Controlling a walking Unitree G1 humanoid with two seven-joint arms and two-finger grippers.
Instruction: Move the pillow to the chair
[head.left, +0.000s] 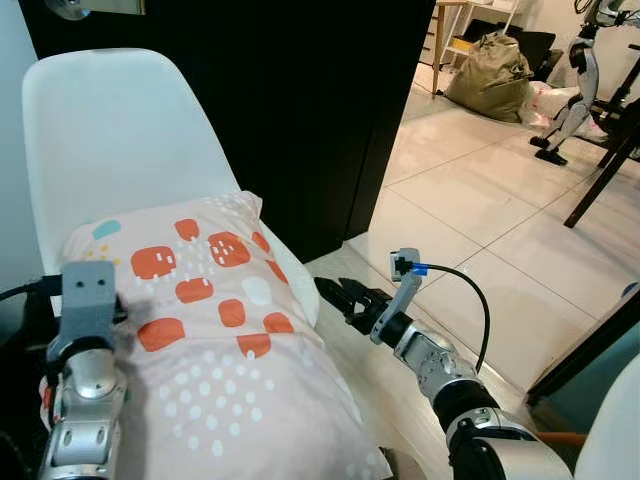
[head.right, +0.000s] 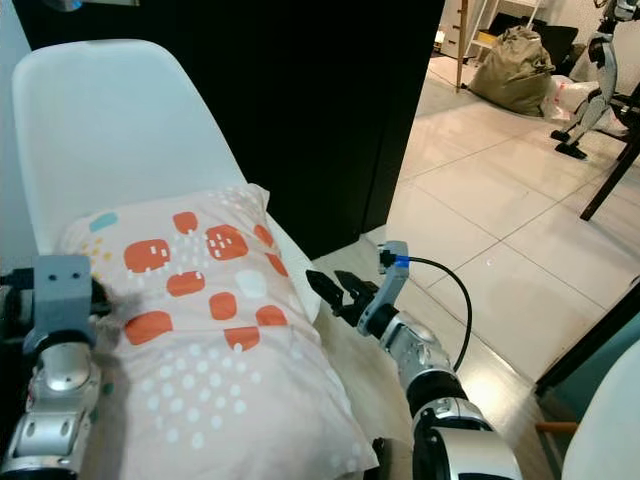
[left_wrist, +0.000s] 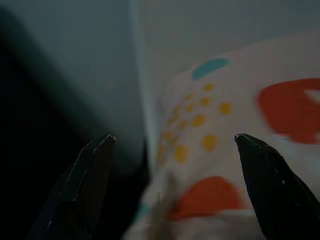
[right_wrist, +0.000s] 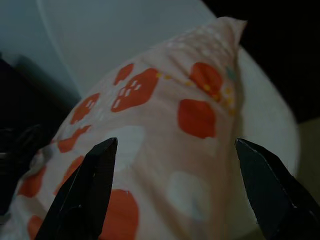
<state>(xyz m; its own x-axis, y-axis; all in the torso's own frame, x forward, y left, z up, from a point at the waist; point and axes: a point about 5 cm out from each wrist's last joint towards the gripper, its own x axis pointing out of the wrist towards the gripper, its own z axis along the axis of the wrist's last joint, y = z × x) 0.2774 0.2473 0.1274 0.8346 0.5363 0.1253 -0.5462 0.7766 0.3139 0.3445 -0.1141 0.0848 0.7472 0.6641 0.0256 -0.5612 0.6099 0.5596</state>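
The pillow (head.left: 215, 320), pale pink with orange squares and white dots, lies on the seat of the white chair (head.left: 110, 130), its far end against the backrest. My left arm (head.left: 85, 380) is at the pillow's left edge. There my left gripper (left_wrist: 175, 137) stands open, one finger over the pillow's corner and one beside it. My right gripper (head.left: 335, 292) is open just off the pillow's right side, near the seat's edge, with nothing between its fingers. In the right wrist view the right gripper (right_wrist: 175, 142) points at the pillow's (right_wrist: 165, 115) flank.
A black panel (head.left: 300, 110) stands behind and right of the chair. Pale tiled floor (head.left: 480, 220) stretches to the right. An olive sack (head.left: 492, 78), another robot's legs (head.left: 565, 110) and a dark table leg (head.left: 600, 180) are at the far right.
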